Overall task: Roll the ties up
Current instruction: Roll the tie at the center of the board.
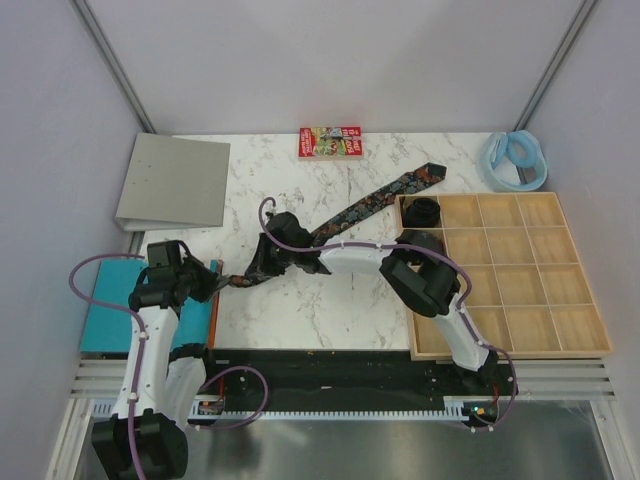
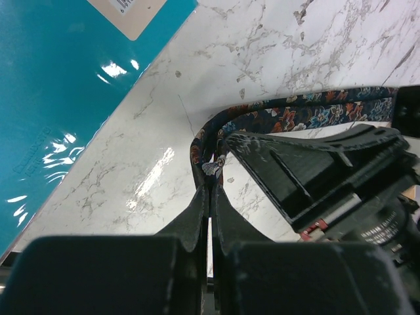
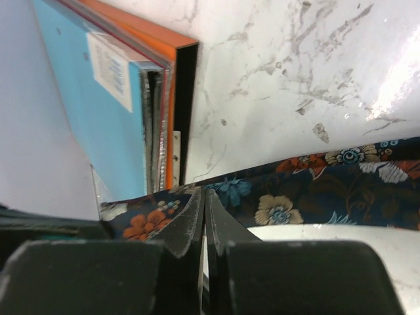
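Observation:
A dark floral tie (image 1: pixel 370 205) lies slantwise across the marble table, its wide end near the wooden tray (image 1: pixel 500 353) and its narrow end at the left. My left gripper (image 1: pixel 225 281) is shut on that narrow end; in the left wrist view the tie (image 2: pixel 308 108) bends back from the closed tips (image 2: pixel 211 174). Just to the right, my right gripper (image 1: pixel 258 268) is shut on the same tie (image 3: pixel 315 190), its tips (image 3: pixel 205 193) pinched at the fabric's edge. A second tie (image 1: pixel 422 210), rolled into a coil, sits in the tray's top-left compartment.
A teal folder (image 1: pixel 110 305) with an orange one (image 3: pixel 172 98) beside it lies just left of both grippers. A grey binder (image 1: pixel 175 180) is at the back left, a red box (image 1: pixel 329 141) at the back centre, a pale blue ring (image 1: pixel 517 158) at the back right.

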### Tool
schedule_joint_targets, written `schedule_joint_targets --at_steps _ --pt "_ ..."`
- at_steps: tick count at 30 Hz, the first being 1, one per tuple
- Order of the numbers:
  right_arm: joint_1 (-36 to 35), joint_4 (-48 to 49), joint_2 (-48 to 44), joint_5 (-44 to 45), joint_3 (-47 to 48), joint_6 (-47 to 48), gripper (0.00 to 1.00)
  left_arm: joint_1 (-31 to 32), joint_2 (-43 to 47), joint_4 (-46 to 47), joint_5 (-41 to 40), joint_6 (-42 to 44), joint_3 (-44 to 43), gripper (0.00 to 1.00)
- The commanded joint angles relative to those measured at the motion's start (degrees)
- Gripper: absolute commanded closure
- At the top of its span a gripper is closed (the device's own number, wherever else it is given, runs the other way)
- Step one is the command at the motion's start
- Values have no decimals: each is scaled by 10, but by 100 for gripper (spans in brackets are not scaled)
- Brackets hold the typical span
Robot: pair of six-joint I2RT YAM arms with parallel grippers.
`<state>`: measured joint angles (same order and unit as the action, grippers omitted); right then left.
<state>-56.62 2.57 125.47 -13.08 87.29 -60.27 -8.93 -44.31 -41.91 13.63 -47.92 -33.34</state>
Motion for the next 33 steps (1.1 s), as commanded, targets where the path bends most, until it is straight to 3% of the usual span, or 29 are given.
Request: schedule_joint_targets --at_steps 1,15,27,33 --pt "-16 2 26 -5 32 -4 94 -2 5 15 5 -3 0 98" --pt "-40 17 53 -3 52 -24 95 -3 -10 29 12 3 2 98" --pt "59 -3 -39 -5 -54 19 94 10 -51 58 57 30 8 98" --pt "106 0 -111 -6 -127 34 94 72 -112 75 30 33 -9 98"
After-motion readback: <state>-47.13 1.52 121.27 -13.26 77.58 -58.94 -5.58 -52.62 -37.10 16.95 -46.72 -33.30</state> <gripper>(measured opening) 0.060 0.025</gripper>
